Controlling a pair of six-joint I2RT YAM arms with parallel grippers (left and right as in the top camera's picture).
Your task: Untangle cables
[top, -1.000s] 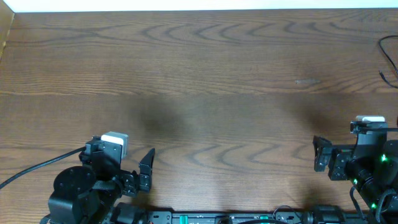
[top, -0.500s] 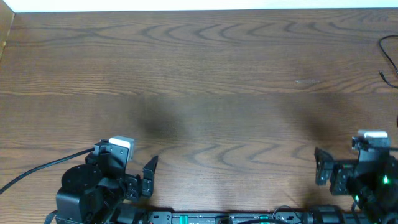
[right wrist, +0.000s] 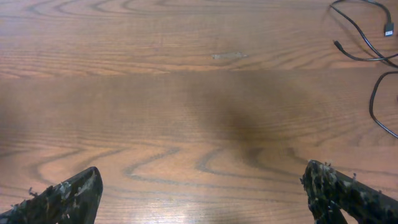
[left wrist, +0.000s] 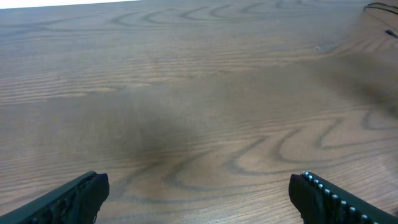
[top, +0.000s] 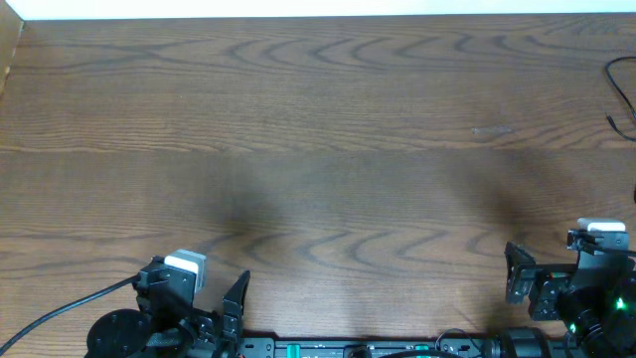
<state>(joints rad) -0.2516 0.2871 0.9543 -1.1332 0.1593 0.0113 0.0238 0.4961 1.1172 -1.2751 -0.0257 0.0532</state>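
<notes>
A thin black cable [top: 623, 97] lies at the table's far right edge, partly cut off by the frame. In the right wrist view it [right wrist: 364, 38] loops at the top right, with a small plug end [right wrist: 388, 29]. It also shows faintly in the left wrist view [left wrist: 380, 7]. No white cable is in view. My left gripper [top: 196, 290] is open and empty at the front left, far from the cable; its jaws stand wide apart over bare wood [left wrist: 199, 193]. My right gripper [top: 581, 268] is open and empty at the front right [right wrist: 202, 186], short of the cable.
The wooden table [top: 318, 149] has a pale scuff mark [top: 489, 130] right of centre. A white strip runs along the table's far edge [top: 318, 8]. A thick black arm wire [top: 60, 298] trails off at the front left.
Both arms have drawn back toward the table's front edge, the left one more. Both grippers stay open. The cable has not moved.
</notes>
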